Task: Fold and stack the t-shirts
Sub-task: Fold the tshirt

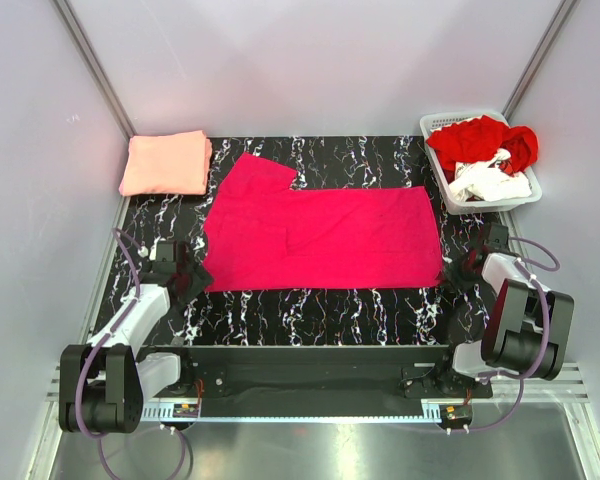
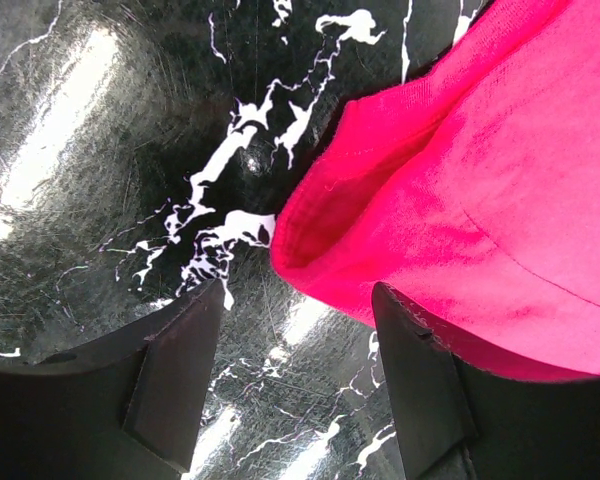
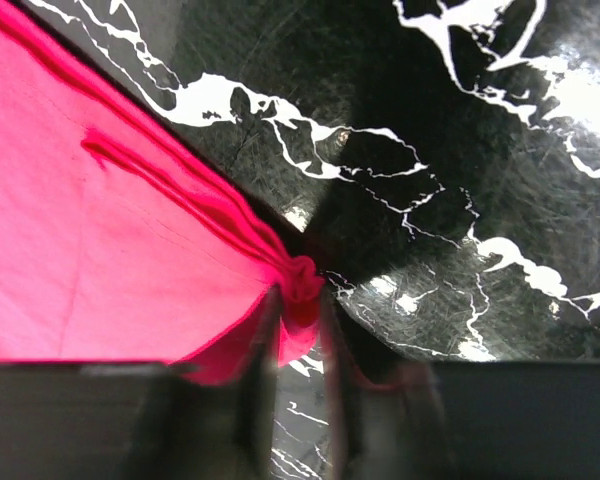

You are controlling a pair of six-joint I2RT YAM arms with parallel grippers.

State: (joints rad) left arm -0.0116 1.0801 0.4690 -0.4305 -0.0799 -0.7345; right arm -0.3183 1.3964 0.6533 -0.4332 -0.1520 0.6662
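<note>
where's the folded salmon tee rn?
Top view: the salmon tee lies folded at the far-left corner of the table, just left of the magenta tee and its sleeve, opposite the basket at far right.

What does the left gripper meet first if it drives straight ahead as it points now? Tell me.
Probably the magenta t-shirt: its rolled edge lies just ahead of the open left gripper, between the fingers. Depth is unclear; the tips might touch the table first.

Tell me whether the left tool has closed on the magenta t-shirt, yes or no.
No: the left tool stands open, the magenta t-shirt hem lying loose ahead of its fingers.
</note>
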